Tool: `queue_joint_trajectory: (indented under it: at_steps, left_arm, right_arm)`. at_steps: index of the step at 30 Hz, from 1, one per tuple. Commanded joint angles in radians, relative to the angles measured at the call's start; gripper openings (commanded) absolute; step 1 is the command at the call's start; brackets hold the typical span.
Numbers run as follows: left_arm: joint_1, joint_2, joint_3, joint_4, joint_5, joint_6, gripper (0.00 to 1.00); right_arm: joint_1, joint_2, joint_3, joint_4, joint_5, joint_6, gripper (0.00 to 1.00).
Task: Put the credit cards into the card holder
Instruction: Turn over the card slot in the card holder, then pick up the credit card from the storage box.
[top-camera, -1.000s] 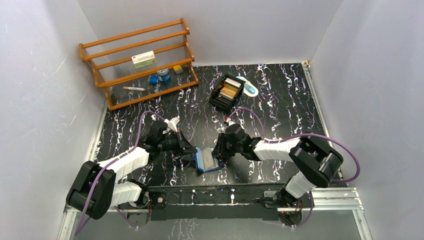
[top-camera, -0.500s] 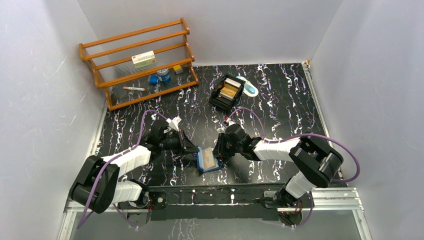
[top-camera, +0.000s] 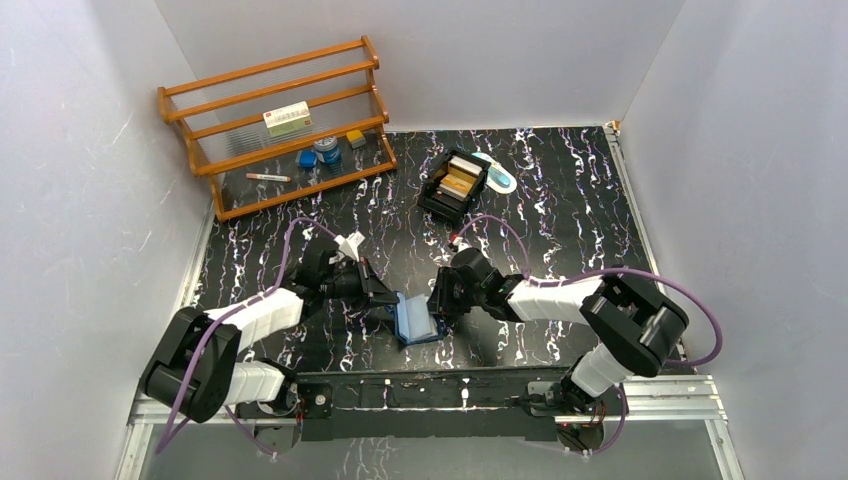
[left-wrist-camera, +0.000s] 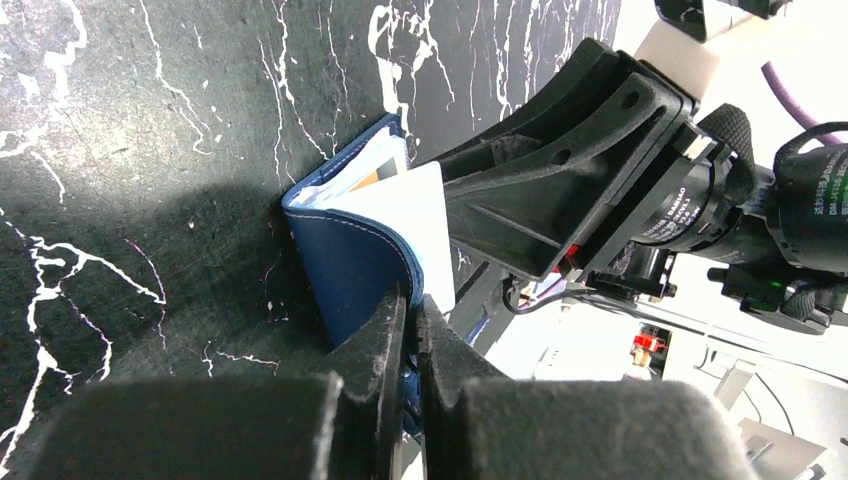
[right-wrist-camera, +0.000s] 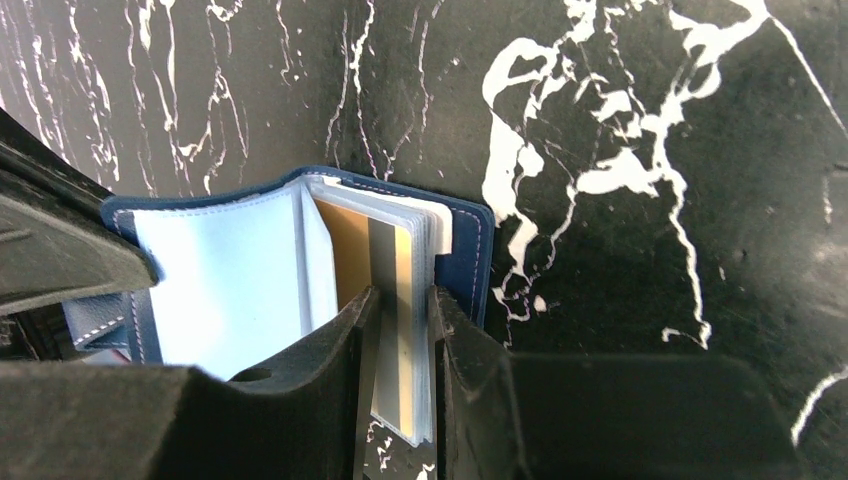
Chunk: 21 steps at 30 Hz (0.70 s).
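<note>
The navy card holder (top-camera: 414, 320) lies open on the mat between both arms. My left gripper (left-wrist-camera: 410, 297) is shut on its navy cover flap (left-wrist-camera: 350, 265) and holds it up. My right gripper (right-wrist-camera: 400, 300) is part open around a gold card with a grey stripe (right-wrist-camera: 388, 262) that stands in the clear pockets beside the light blue inner page (right-wrist-camera: 220, 280). In the top view the left gripper (top-camera: 386, 300) and right gripper (top-camera: 437, 306) meet at the holder. More gold credit cards (top-camera: 459, 181) lie in the black tray (top-camera: 432, 197) at the back.
A wooden rack (top-camera: 275, 120) stands at the back left, with a white-and-green box (top-camera: 287, 119), small blue items (top-camera: 318, 153) and a pen (top-camera: 268, 177) on it. A light blue-and-white object (top-camera: 500, 178) lies right of the tray. Grey walls stand on three sides.
My left gripper has shifted slightly to the right with the cover flap, and the holder has moved a little with it. The right gripper has stayed at the holder.
</note>
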Motion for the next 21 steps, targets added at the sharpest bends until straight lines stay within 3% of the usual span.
queue_joint_trajectory:
  at_steps: [1, 5, 8, 11, 17, 21]
  left_arm:
    - [-0.006, 0.01, 0.087, -0.103, 0.002, 0.065, 0.0]
    - [-0.006, 0.024, 0.181, -0.267, -0.016, 0.145, 0.0]
    - [-0.005, 0.033, 0.192, -0.277, 0.012, 0.128, 0.0]
    - [-0.005, 0.068, 0.22, -0.325, 0.039, 0.145, 0.0]
    - [-0.005, 0.089, 0.246, -0.38, 0.131, 0.191, 0.0]
    - [-0.005, 0.061, 0.256, -0.408, 0.114, 0.211, 0.0]
  right_arm:
    - [0.007, -0.066, 0.025, -0.168, 0.045, -0.032, 0.33]
    - [-0.007, -0.191, 0.069, -0.301, 0.14, -0.101, 0.41]
    - [-0.016, -0.277, 0.121, -0.357, 0.187, -0.201, 0.54]
    - [-0.038, -0.319, 0.211, -0.417, 0.256, -0.309, 0.58]
    - [-0.152, -0.227, 0.442, -0.441, 0.401, -0.569, 0.61]
    - [-0.266, -0.126, 0.569, -0.364, 0.389, -0.747, 0.62]
